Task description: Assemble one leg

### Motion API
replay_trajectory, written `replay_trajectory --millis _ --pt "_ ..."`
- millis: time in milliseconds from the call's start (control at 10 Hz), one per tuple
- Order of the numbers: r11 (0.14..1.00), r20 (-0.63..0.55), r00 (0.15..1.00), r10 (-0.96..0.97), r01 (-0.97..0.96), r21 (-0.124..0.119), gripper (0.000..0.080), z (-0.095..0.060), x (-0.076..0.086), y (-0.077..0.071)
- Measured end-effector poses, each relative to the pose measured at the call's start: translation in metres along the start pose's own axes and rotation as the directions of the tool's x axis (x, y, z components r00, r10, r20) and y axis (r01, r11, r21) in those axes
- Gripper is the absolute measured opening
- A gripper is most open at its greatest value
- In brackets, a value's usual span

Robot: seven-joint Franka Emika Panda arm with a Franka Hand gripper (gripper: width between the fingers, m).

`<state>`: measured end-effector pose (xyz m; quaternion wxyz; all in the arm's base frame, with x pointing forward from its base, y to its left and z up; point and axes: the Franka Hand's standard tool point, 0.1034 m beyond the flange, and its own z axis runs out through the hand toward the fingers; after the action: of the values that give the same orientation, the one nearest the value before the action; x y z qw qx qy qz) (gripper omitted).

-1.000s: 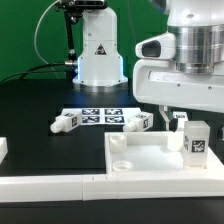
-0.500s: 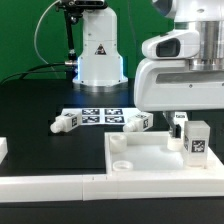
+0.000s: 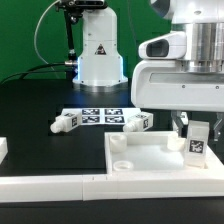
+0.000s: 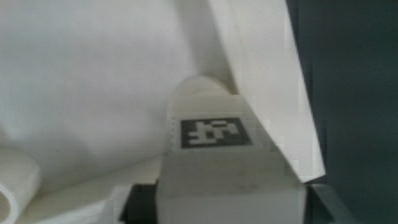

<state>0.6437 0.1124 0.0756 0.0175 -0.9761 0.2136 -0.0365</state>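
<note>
My gripper [image 3: 193, 128] is shut on a leg [image 3: 198, 141], a stubby white block with a black-and-white tag. It holds the leg upright at the near right corner of the large white panel [image 3: 150, 157]. In the wrist view the leg [image 4: 214, 140] fills the gap between the dark fingers [image 4: 150, 203], with my gripper [image 4: 222, 205] closed round it and the panel [image 4: 89, 90] behind. Two look-alike legs lie on the black table, one [image 3: 66, 123] at the exterior view's left and one [image 3: 138, 122] near the middle.
The marker board [image 3: 97, 115] lies flat behind the two loose legs. The robot's white base [image 3: 98, 55] stands at the back. A low white rail [image 3: 60, 187] runs along the front edge, with a small white block [image 3: 3, 148] at the far left.
The hand has stayed in about the same place. The held leg still stands upright at the panel corner.
</note>
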Motion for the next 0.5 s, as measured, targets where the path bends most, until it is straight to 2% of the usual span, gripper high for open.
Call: replay_trajectory --millis 200,300,400,500 --pt "0.982 -0.001 0.982 0.189 -0.189 0.0 0.029 0.0005 0.0006 0.002" --pt "0.932 0.015 0.932 0.363 -0.363 0.017 0.029 0.0012 0.0019 0.0045" --pt "0.834 0.041 0.834 0.55 -0.551 0.032 0.029 0.0017 0.0022 0.0058" --pt "0.746 0.06 0.747 0.663 -0.665 0.032 0.0291 0.002 0.0013 0.0054"
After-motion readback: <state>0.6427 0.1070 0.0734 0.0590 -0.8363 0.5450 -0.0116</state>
